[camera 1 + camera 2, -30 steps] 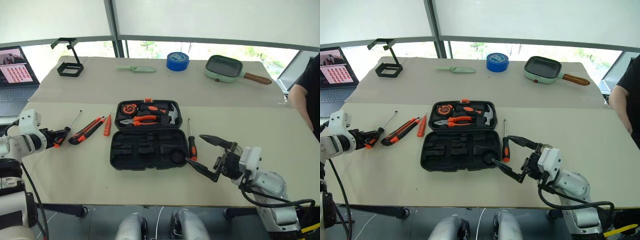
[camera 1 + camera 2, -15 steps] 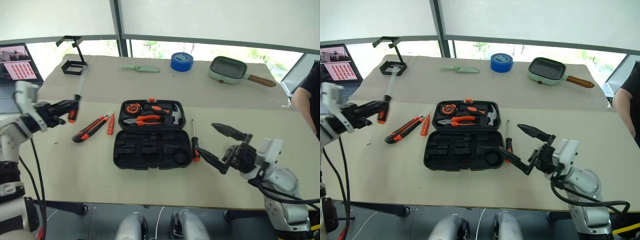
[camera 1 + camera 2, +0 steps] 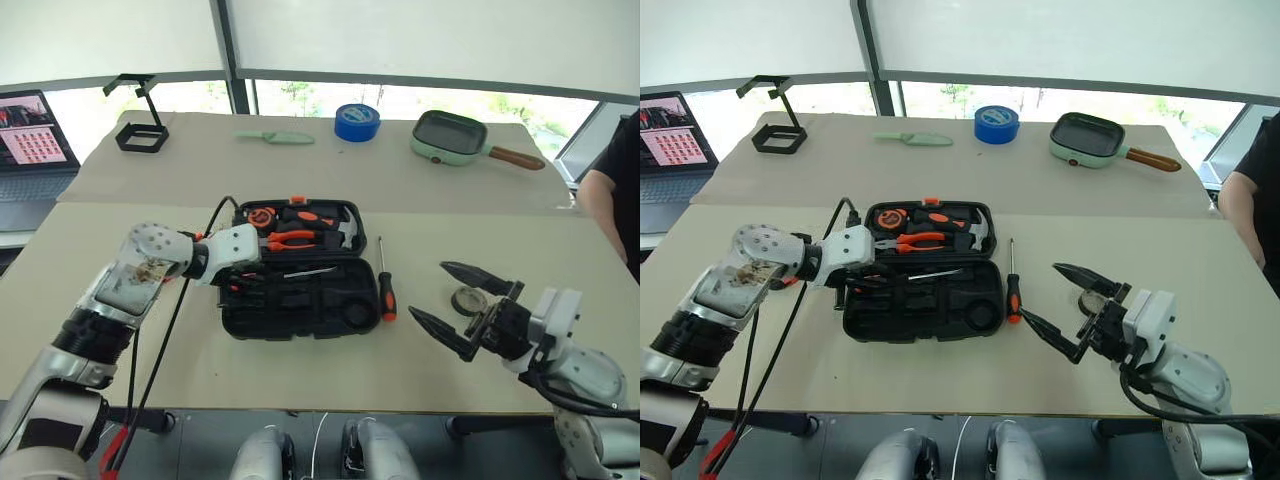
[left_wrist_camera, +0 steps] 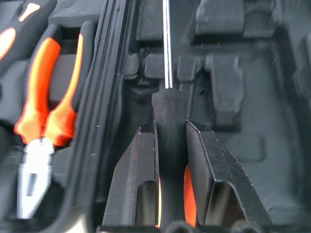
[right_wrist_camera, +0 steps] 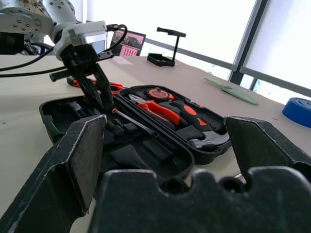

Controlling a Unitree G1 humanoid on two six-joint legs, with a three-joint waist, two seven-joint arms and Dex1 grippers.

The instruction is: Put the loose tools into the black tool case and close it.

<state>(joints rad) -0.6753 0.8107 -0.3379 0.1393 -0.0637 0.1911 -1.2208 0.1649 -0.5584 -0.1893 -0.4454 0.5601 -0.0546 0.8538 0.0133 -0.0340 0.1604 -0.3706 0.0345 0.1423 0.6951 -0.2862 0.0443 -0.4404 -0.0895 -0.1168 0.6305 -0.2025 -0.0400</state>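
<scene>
Nearest the robot, the right gripper [image 3: 470, 305] hangs just above the table's [image 3: 300, 365] front part with its fingers spread wide and nothing between them, held off to the side, probably so the other arm has room. Just behind it lies a small dark tape ring [image 3: 466, 300], and to its left a loose screwdriver [image 3: 384, 288] lies beside the black tool case [image 3: 300, 300], which sits open and flat so its moulded recesses face up. Over the case's near half the left gripper [image 3: 236, 280] is clamped on the handle of the second screwdriver [image 4: 167, 97], shaft lying along the recesses, apparently lining it up with its slot. The far half of the case holds pliers [image 4: 41, 116] and other tools. Well beyond, on the second table, sit a pale green knife [image 3: 274, 138], a blue tape roll [image 3: 356, 122] and a small pan [image 3: 448, 137].
</scene>
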